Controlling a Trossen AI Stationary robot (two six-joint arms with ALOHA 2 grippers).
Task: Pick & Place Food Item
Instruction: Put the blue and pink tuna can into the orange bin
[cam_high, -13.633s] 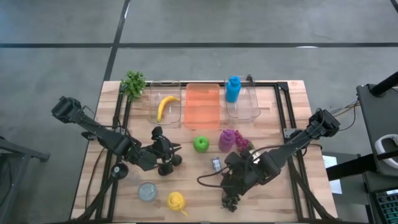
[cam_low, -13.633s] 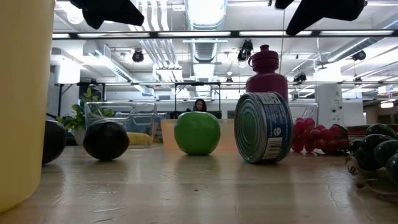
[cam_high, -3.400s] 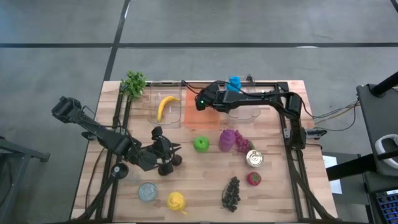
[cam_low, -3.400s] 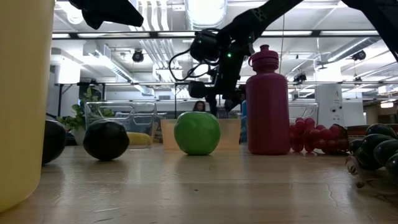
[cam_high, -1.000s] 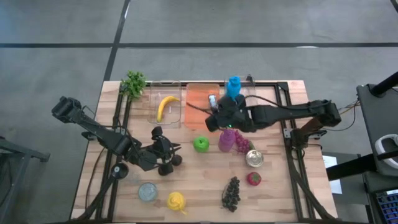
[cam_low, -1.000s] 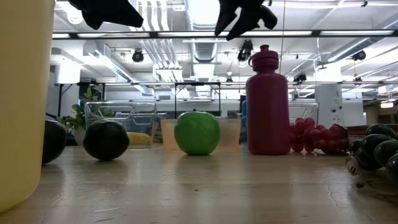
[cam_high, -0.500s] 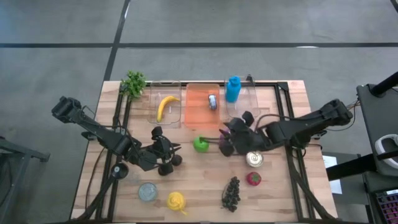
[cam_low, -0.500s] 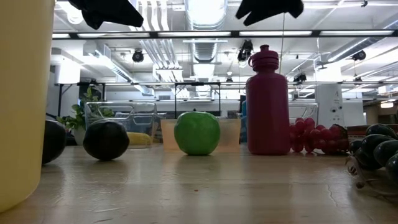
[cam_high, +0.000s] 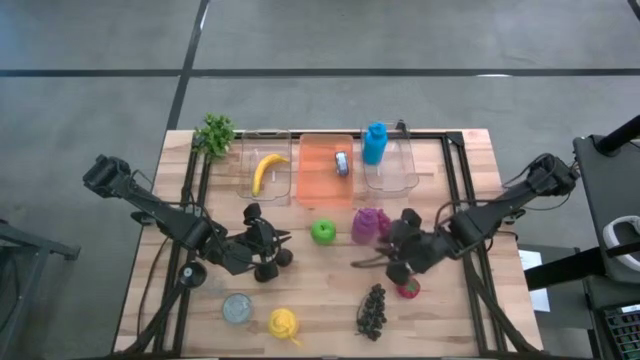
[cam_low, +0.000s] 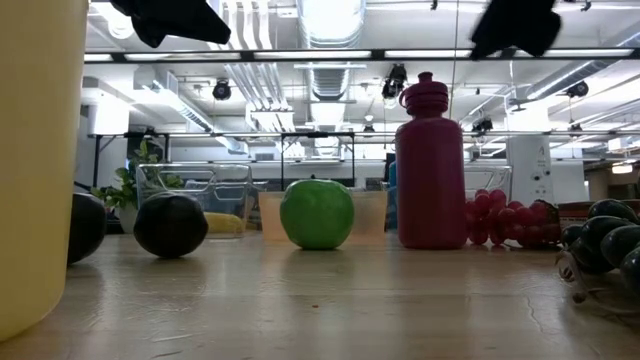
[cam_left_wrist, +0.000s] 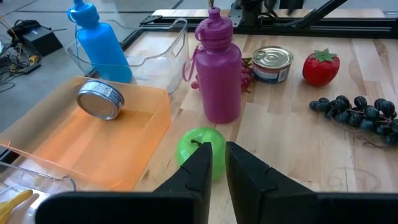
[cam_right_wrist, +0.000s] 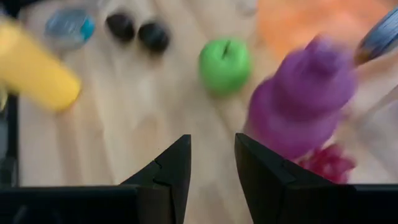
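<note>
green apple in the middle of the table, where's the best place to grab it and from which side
Probably straight from above, fingers closing across the widest part of the round green plastic apple. It sits stem up on the wooden table; the tall purple plastic bottle stands close on one side, so place the fingers clear of it.

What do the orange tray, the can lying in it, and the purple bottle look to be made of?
Orange tray: translucent plastic, smooth and glossy; light passes through its walls. Can: metal, with a shiny ringed end and a printed paper-like label around its side. Purple bottle: opaque plastic, likely, with a smooth satin surface, a moulded cap and a carry loop.
</note>
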